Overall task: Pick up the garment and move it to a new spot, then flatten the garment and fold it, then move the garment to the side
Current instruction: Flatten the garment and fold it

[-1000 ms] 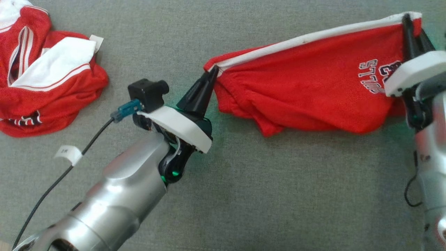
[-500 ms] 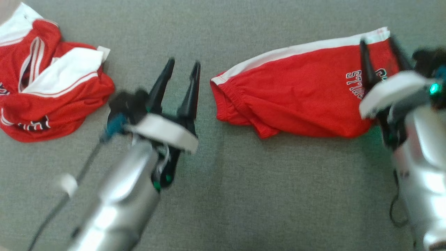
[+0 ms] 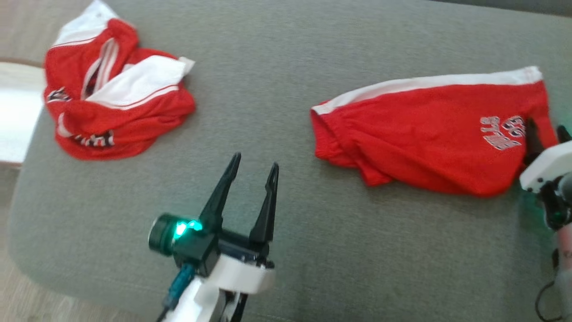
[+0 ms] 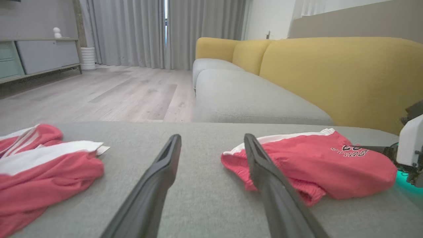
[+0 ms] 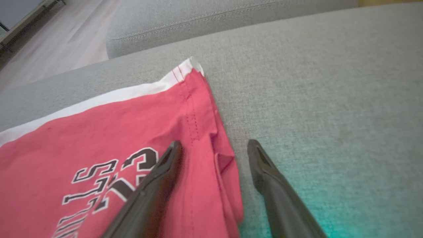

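I've released both corners and backed off. My left gripper (image 3: 254, 160) hangs spread, well clear; my right gripper (image 3: 546, 127), spread too, straddles the hem (image 5: 211, 109). Shorts (image 3: 424, 129) lie on the grey cushion (image 3: 286, 250), waistband end (image 3: 330, 138) rumpled. Risk: next grab pinches one layer only, skewing the fold.

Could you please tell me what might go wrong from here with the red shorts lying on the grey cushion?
1. One finger of the open right gripper hangs over the hem of the red shorts; pulling away could snag it.
2. The waistband end looks bunched, so folding now would likely trap creases.
3. The open left gripper stands between the shorts and a crumpled red garment; it might reach for the wrong one.
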Motion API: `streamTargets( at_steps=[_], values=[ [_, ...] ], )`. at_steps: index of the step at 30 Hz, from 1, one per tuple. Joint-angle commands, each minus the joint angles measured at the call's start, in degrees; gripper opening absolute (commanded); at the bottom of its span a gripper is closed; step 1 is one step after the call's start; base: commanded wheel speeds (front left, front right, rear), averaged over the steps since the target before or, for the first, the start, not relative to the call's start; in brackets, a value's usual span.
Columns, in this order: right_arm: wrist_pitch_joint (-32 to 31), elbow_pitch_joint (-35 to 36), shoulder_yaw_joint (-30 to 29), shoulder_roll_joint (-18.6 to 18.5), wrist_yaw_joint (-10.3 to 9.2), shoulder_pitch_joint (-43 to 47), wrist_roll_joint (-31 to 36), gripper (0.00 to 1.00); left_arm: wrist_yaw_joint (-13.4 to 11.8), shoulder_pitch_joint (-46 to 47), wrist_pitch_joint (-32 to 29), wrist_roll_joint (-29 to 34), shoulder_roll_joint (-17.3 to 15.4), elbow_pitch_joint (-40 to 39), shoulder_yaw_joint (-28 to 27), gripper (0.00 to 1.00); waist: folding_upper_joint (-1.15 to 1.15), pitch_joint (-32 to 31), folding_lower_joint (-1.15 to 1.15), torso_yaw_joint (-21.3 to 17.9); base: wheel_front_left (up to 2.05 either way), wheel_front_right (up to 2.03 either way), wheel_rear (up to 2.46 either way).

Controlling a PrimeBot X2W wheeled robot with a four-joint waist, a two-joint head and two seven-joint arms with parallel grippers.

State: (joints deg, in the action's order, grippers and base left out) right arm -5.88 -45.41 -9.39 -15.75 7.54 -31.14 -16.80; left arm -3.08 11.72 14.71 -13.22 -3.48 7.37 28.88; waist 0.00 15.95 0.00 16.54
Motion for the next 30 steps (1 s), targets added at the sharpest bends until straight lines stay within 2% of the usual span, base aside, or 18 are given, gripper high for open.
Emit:
streamTargets(
  at_steps=[1,3,4,5,6,14,17,26,30],
  values=[
    [-1.1,0.3,-0.7,-0.9,-0.05,-0.8,0.3,1.00,-0.2,-0.8,0.3,0.5,0.2,-2.7,-2.5,1.00,0.00,-0.6,0.00,2.0,0.00,0.00,0.00],
    [-2.3,-0.9,-1.9,-0.7,-0.05,-0.7,0.7,1.00,-0.3,-2.0,0.3,0.8,0.4,-3.2,-2.8,1.00,0.00,-0.9,0.00,2.6,0.00,0.00,0.00],
    [-2.8,-1.3,-2.4,-0.4,-0.05,-0.6,0.6,0.53,-0.4,-2.5,0.3,0.9,0.5,-3.4,-3.0,1.00,0.00,-1.1,0.00,2.8,0.00,0.00,0.00],
    [-3.2,-1.6,-2.9,0.0,-0.05,-0.6,0.3,0.11,-0.4,-2.9,0.3,0.9,0.5,-3.5,-3.2,1.00,0.00,-1.3,0.00,2.9,0.00,0.00,0.00],
    [-3.6,-1.7,-3.0,0.3,-0.05,-0.4,0.0,0.00,-0.4,-3.1,0.3,0.8,0.5,-3.5,-3.3,1.00,0.00,-1.5,0.00,2.9,0.00,0.00,0.00],
    [-1.9,-0.3,-3.5,0.1,-0.05,0.6,-0.7,0.00,-0.9,-3.8,0.3,1.1,0.6,-4.0,-4.2,1.00,0.00,-3.6,0.00,0.5,0.00,0.00,0.00],
    [-1.7,0.2,-3.9,-0.5,-0.05,1.2,-1.1,0.00,-0.9,-4.0,0.3,1.8,0.6,-4.3,-4.7,1.00,0.00,-4.8,0.00,-1.7,0.00,0.00,0.00],
    [-1.2,2.8,-6.4,-4.8,-0.05,4.7,-2.2,0.00,-0.6,-5.8,0.3,2.5,0.6,-4.7,-4.9,1.00,0.00,-7.7,0.00,-6.7,0.00,0.00,0.00],
    [-1.2,8.1,-4.8,-3.2,-0.05,4.3,-2.9,0.00,-0.5,-6.2,0.3,2.5,0.6,-4.2,-4.5,1.00,0.00,-9.2,0.00,-7.5,0.00,0.00,0.00]
  ],
)
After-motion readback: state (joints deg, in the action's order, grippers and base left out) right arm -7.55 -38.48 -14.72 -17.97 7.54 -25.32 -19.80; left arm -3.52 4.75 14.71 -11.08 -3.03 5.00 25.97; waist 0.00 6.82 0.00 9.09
